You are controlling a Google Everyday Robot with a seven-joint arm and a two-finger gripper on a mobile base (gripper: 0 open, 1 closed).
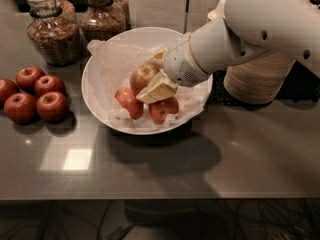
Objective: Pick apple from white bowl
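Note:
The apple [140, 75], yellow-green with a reddish blush, lies in the white bowl [97, 91] on crinkled paper, beside two redder apples [129, 103] [164, 109]. My gripper [148, 79] reaches into the bowl from the right. Its fingers are partly open and stand on either side of the apple. One cream finger [157, 89] is at the apple's lower right, and the other finger [158, 55] is just behind its top. The apple still rests in the bowl.
Several dark red apples [36, 95] lie on the grey counter at the left. Two glass jars [52, 26] [102, 14] stand behind the bowl. A stack of beige disposable bowls [257, 79] stands at the right under my arm.

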